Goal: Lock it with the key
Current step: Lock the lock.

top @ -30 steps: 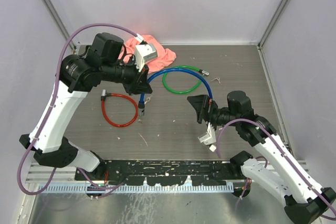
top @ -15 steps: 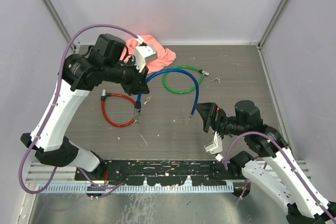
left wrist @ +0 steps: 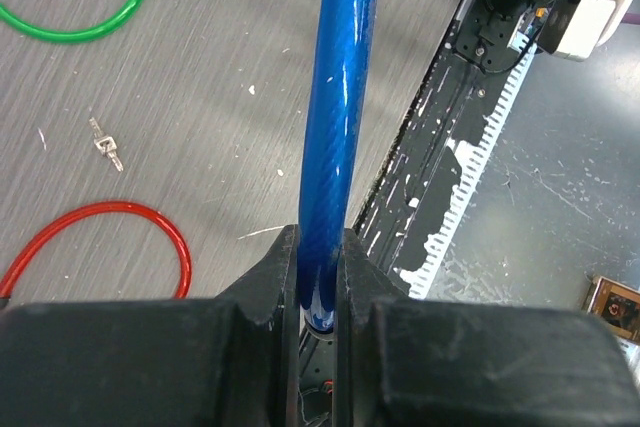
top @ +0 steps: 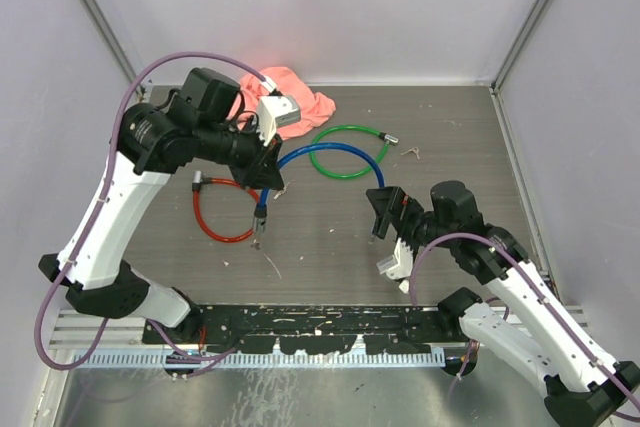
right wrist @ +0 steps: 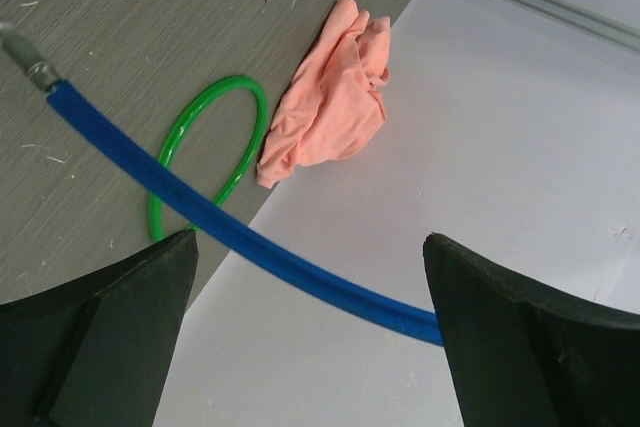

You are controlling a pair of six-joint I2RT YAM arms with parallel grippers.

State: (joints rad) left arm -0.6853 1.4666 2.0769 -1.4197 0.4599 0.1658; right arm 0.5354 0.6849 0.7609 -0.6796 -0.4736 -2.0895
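Swung the spread right claw (top: 381, 210) back toward the blue cable's (left wrist: 340, 97) loose tip near four o'clock, with the left claw (left wrist: 322, 272) pinching it and the key (left wrist: 105, 145) untouched on the desk (left wrist: 210, 57).

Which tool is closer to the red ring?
Left. The left tool, gripping the blue cable, is just right of the red ring; the right tool sits open farther right.

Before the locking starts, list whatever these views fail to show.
1. Left wrist: near end of the blue cable, hidden between the fingers of the left end effector.
2. Left wrist: key, too small to read its teeth.
3. Left wrist: red cable, partly covered by that end effector's body.
4. Right wrist: the cable's metal tip, cut by the left edge.
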